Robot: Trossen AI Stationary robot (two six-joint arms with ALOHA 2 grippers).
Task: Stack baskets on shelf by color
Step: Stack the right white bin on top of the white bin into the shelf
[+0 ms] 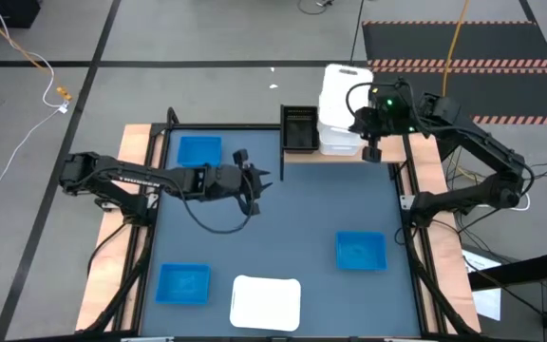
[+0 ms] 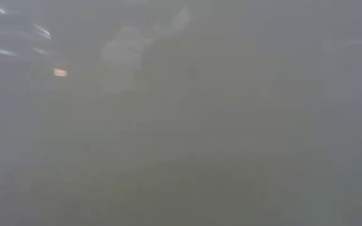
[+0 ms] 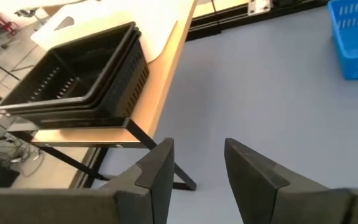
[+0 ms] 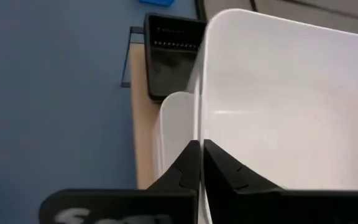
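The light-brown shelf [image 1: 387,150] stands at the table's far edge. On it sit a black slatted basket [image 1: 299,128] and a white basket [image 1: 338,142]. My right gripper [image 1: 362,122] is over the shelf, shut on a second white basket [image 1: 345,87] that sits above the first. My left gripper [image 1: 257,180] hovers open over the tabletop, near the black basket [image 3: 73,74]. Three blue baskets [image 1: 199,150] [image 1: 183,283] [image 1: 361,250] and a third white basket [image 1: 266,302] rest flat on the table. The low view is fogged and shows nothing. My right gripper pinches the upper white basket's side wall [image 4: 199,118] at its rim, one finger inside the basket and one outside. The fingers come from above, slanting down. The basket sits over the lower white basket [image 4: 174,124]; whether it rests on it, I cannot tell.
The dark blue-grey tabletop [image 1: 292,218] is bare in its middle between the arms. Black frame rails run along both table sides. Cables lie on the floor beyond the far edge.
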